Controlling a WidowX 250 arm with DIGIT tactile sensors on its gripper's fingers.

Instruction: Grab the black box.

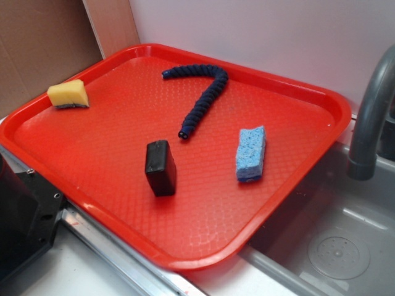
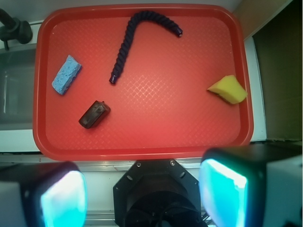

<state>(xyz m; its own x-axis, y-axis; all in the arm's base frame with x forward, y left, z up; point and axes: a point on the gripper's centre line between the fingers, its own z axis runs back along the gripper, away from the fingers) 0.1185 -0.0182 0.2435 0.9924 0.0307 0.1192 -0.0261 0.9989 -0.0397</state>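
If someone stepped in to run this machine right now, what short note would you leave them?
End effector: open, empty, hanging high above the near edge of the red tray.
Black box: on the tray, untouched, between the blue sponge and the tray's near rim, just below the end of the dark blue rope. Yellow sponge sits midway along the tray's right edge.
Done: nothing yet.
Left: move over the box, descend, close on it, lift.
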